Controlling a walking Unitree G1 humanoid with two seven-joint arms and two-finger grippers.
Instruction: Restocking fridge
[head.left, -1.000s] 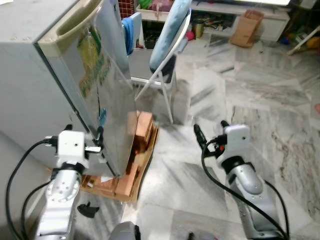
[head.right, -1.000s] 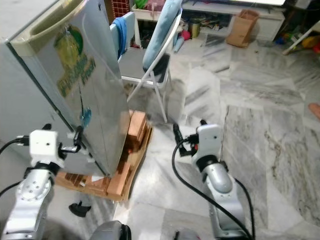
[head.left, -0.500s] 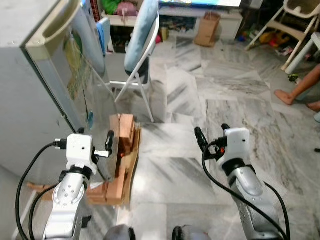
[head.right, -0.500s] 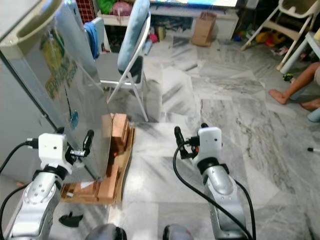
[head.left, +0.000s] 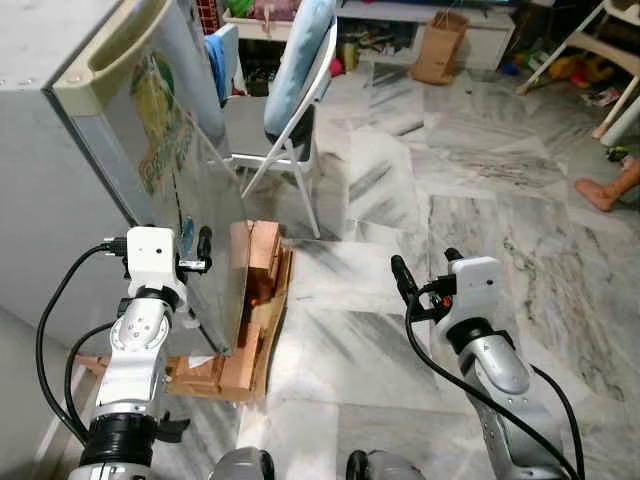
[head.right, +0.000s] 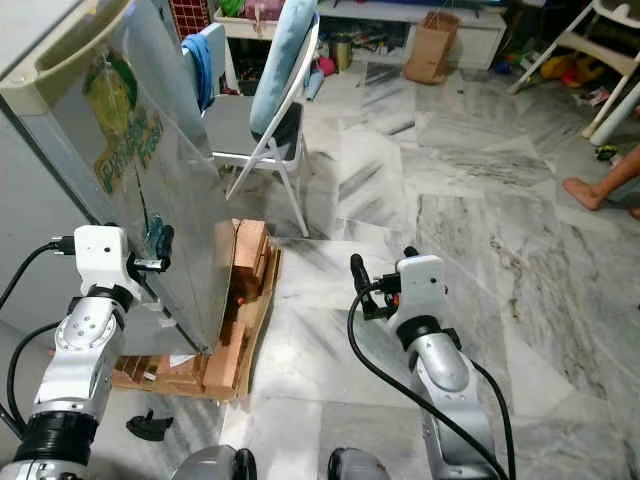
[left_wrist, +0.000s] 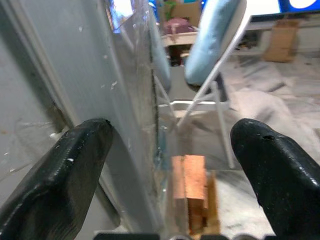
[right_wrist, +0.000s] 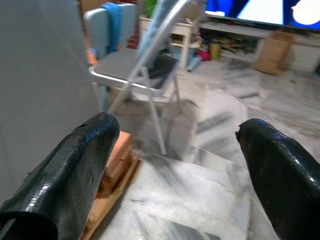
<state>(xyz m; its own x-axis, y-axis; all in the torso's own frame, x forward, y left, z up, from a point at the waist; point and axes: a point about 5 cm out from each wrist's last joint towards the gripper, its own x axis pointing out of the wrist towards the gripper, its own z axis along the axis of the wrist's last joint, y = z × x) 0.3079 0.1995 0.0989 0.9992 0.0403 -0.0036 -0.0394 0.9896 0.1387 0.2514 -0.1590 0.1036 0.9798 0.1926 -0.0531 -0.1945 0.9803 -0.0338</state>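
Two grippers up in front of the body, both empty. Left gripper (head.left: 197, 247) raised at about 9 o'clock in the head view, jaws spread wide and straddling the free edge of the fridge door (head.left: 190, 150), one finger (left_wrist: 75, 165) on the cabinet side, the other on the room side; contact with the edge not certain from the wrist view. Right gripper (head.left: 420, 280) held at about 4 o'clock, well apart from the fridge (head.left: 50, 200), jaws likewise wide open with nothing between them, pointing toward the folding chair (head.left: 300, 90) and the marble floor (head.left: 480, 190).

Fridge standing at 10 o'clock on a low stack of wooden blocks (head.left: 255, 290), door covered in clear film with a green and yellow sticker, angled slightly off the cabinet. Interior hidden; whether the door is ajar or nearly closed cannot be told for sure. Small dark object (head.right: 150, 425) lying on the floor near 7 o'clock, by the pallet edge. Bare foot of a person (head.left: 605, 190) at 3 o'clock, far off.

Judging progress: early or between items. No food or drink in either gripper and none visible nearby. Left to do, most likely: getting the door swung wide, fetching stock, placing it on shelves, closing up.
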